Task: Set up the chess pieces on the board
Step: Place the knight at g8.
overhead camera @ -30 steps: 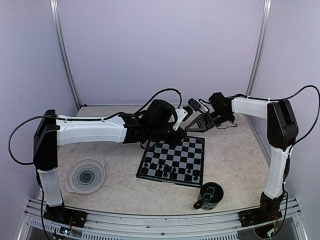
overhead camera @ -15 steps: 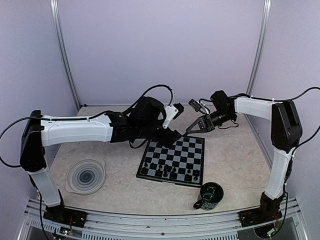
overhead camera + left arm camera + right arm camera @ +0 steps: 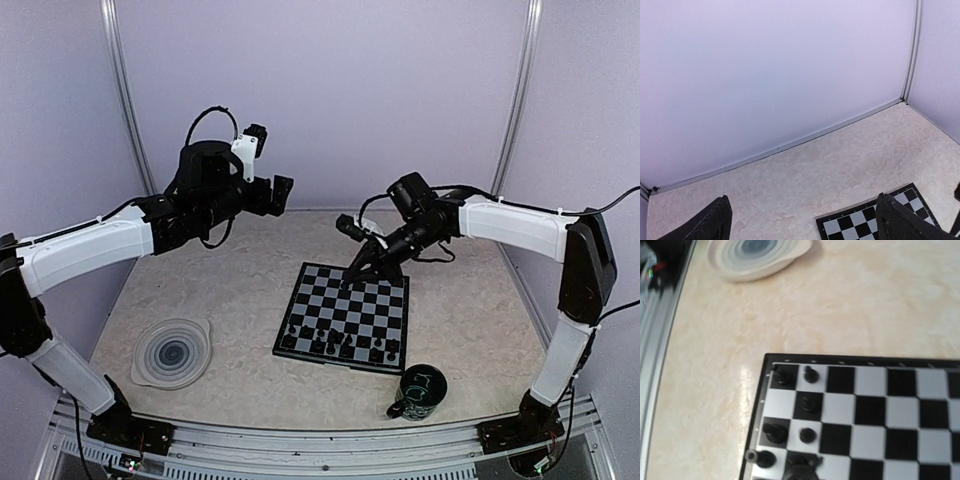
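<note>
Only illegible green marks show on the mug [image 3: 420, 395]; left jaws spread wide, right jaws clenched.

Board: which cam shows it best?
Top external. The whole board lies in frame there, with only its far edge partly behind the right gripper. Right wrist shows one corner close up, with a few pieces, the rest cropped. Left wrist catches just the far part at the bottom of the frame.
</note>
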Robot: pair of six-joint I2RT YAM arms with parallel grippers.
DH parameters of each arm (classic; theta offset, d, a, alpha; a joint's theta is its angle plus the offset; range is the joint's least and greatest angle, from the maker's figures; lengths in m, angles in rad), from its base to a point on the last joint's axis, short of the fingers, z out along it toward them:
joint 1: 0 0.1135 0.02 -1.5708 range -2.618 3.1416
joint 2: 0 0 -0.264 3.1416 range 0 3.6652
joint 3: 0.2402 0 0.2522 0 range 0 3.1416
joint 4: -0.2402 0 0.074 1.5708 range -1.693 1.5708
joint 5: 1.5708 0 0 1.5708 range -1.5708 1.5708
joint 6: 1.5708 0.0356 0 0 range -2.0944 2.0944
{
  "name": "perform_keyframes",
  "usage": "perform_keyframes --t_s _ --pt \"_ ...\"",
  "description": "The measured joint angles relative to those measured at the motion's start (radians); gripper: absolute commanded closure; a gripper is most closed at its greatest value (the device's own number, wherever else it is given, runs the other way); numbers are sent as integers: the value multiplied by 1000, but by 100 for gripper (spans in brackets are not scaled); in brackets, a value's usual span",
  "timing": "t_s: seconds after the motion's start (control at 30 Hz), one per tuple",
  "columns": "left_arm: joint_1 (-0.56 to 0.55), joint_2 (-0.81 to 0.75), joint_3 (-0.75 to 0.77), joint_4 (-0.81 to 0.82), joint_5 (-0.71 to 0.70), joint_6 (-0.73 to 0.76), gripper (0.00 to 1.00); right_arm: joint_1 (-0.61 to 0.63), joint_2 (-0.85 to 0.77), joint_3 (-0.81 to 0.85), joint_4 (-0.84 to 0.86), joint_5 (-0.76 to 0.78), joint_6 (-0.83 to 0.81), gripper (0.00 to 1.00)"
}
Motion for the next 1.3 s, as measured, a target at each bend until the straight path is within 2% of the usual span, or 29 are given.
perform_keyframes --t_s 0.07,0.2,0.53,0.83,1.3 --pt "31 -11 -58 13 7 -10 1 57 4 14 -7 52 -21 98" --pt "26 -39 -145 13 23 -1 1 151 41 64 -16 130 -49 98" --pt "17 -127 -149 62 35 8 1 311 236 207 -95 286 -71 98" --pt "-14 -128 -160 74 11 27 1 347 349 311 -158 354 -63 98" --pt "-22 -128 -166 74 2 39 1 359 428 356 -183 375 -51 96"
